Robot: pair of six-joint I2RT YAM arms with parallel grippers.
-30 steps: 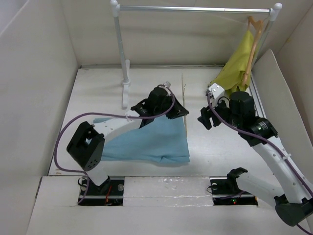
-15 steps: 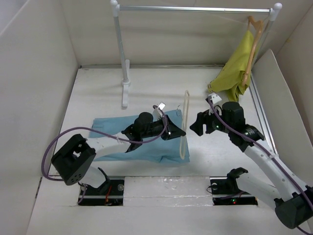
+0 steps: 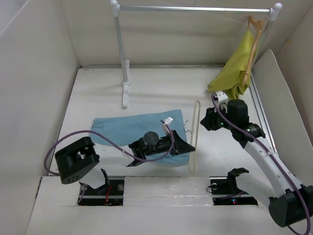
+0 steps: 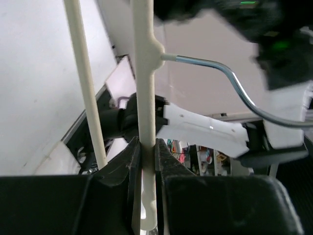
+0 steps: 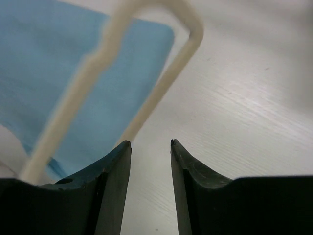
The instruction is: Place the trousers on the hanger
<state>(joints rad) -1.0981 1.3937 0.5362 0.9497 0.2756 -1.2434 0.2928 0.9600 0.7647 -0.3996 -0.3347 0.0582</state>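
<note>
The light blue trousers [image 3: 132,128] lie flat on the table left of centre and also show in the right wrist view [image 5: 44,63]. My left gripper [image 3: 190,147] sits over their near right corner, shut on one arm of the cream-white hanger [image 3: 196,117]. The hanger is held up on edge. In the left wrist view the jaws [image 4: 147,144] clamp the hanger's arm [image 4: 145,73], and its metal hook [image 4: 230,78] curves right. My right gripper [image 3: 208,121] is open and empty just right of the hanger. In its own view the gripper [image 5: 150,143] faces the hanger's end loop [image 5: 188,36].
A white clothes rack [image 3: 122,58] stands at the back with a metal rail [image 3: 195,9]. A yellow-green garment [image 3: 237,68] hangs on a tan wooden hanger [image 3: 254,36] at the rail's right end. Cardboard walls [image 3: 34,83] enclose the table.
My left gripper has moved toward the near edge, carrying the hanger along the trousers' right edge. My right gripper shifted left, then back right, staying beside the hanger.
</note>
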